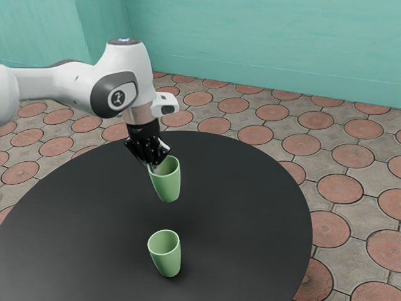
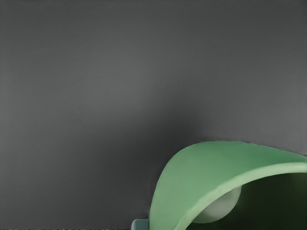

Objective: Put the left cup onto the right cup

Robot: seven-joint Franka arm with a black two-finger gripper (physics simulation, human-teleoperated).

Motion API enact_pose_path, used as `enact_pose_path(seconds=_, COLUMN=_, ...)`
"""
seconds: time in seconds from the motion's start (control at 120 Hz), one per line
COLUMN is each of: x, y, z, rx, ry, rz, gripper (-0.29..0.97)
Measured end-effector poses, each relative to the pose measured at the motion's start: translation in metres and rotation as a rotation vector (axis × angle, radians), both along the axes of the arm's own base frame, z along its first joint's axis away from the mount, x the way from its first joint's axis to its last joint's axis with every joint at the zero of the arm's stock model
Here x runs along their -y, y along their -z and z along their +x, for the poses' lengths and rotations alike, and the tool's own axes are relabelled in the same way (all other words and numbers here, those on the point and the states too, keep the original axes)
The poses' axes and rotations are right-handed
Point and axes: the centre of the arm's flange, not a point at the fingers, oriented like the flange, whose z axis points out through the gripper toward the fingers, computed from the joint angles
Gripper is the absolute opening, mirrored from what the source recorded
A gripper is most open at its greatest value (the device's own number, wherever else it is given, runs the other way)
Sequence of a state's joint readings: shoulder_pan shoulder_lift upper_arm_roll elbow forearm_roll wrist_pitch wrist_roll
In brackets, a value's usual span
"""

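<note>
gripper [image 1: 155, 164]: my black fingers pinch the rim wall of the held green cup [image 1: 168, 184] | held green cup: smooth, tapered, slightly tilted, lifted clear of the round matte black table [image 1: 263, 188] | standing green cup [image 1: 165, 253]: same tapered shape, upright on the table, apart from the held one | wrist view: curved matte rim of the held green cup [image 2: 211, 177] just under my hand

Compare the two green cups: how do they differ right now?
The lifted cup hangs clear above the table, while the standing cup rests on it. The end effector grips the lifted cup by its rim; the standing cup is free, untouched. Both are the same green, tapered and mouth-up.
</note>
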State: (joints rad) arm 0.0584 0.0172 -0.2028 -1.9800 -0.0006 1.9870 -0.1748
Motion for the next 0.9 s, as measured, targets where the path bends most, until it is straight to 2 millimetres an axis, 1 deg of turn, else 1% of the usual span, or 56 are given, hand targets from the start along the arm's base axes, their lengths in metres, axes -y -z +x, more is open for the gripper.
enact_pose_path(seconds=0.358, x=0.016, y=0.000, z=-0.018, rx=-0.013, ry=0.024, rz=0.011, gripper=-0.11)
enact_pose_path(seconds=0.708, x=0.047, y=0.008, z=-0.038, rx=-0.031, ry=0.078, rz=0.024, gripper=-0.11)
enact_pose_path(seconds=0.808, x=0.050, y=0.009, z=-0.042, rx=-0.034, ry=0.079, rz=0.023, gripper=-0.11)
enact_pose_path(seconds=0.9, x=0.048, y=0.011, z=-0.046, rx=-0.038, ry=0.073, rz=0.024, gripper=-0.11)
